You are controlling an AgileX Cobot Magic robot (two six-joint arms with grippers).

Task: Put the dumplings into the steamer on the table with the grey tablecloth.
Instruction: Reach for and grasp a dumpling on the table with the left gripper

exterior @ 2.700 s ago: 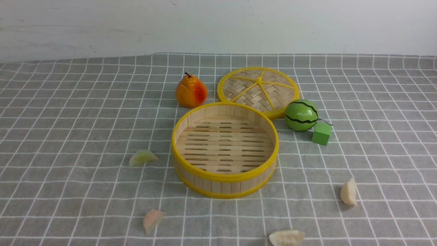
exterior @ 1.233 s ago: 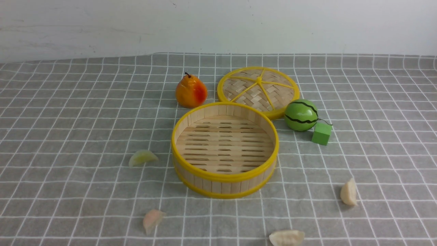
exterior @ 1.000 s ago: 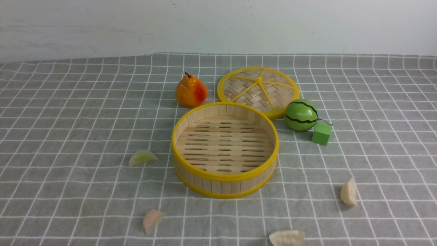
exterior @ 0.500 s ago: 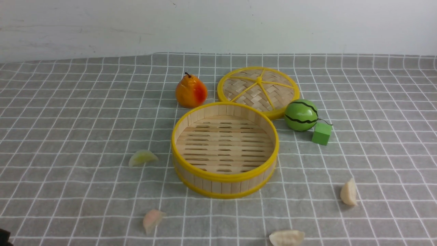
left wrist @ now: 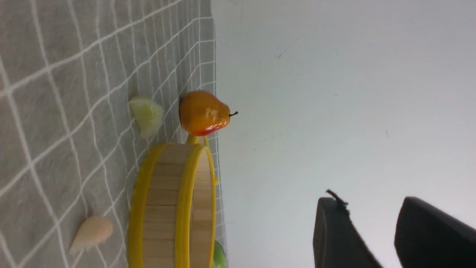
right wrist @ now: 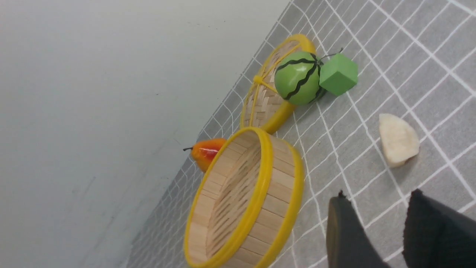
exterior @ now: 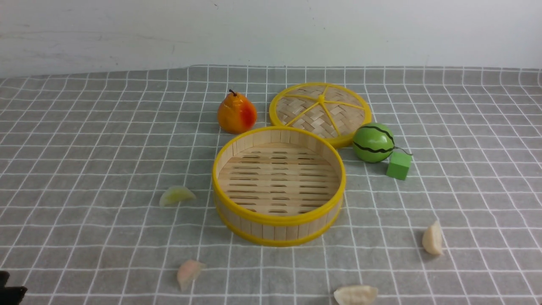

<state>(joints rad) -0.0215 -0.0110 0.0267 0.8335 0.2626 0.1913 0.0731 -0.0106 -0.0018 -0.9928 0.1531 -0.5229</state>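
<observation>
Moved: a dark piece of the left arm (exterior: 10,291) has pushed further into the front view's near-left corner, well left of the steamer (exterior: 279,186) and nearer than it. Nothing else has shifted; every dumpling and toy lies as before.

Room: the grey tablecloth (exterior: 84,148) drapes the whole table and runs wide and bare left of the steamer. Right of the steamer it lies open past the cube. The cloth's far edge meets the wall (exterior: 271,29) beyond the steamer.

Task things: all four dumplings sit on the cloth outside the steamer.
- green dumpling (exterior: 177,195): just left of the steamer, apart from its wall
- pink dumpling (exterior: 189,273): nearer than the steamer, to its left
- first cream dumpling (exterior: 355,295): nearer than the steamer, slightly right, cut by the picture's edge
- second cream dumpling (exterior: 432,239): right of the steamer and a little nearer

Count: one steamer, four dumplings (two cream, one green, one pink). One lid (exterior: 320,111) directly behind the steamer, partly hidden by its rim. One pear (exterior: 237,113) behind the steamer, left of the lid. One melon (exterior: 374,142) at the steamer's far right, against the lid's edge. One green cube (exterior: 399,165) just beside the melon.

Jaws: the left gripper (left wrist: 372,208) has its fingers apart, nothing between them. The right gripper (right wrist: 379,197) likewise stands parted and holds nothing.
</observation>
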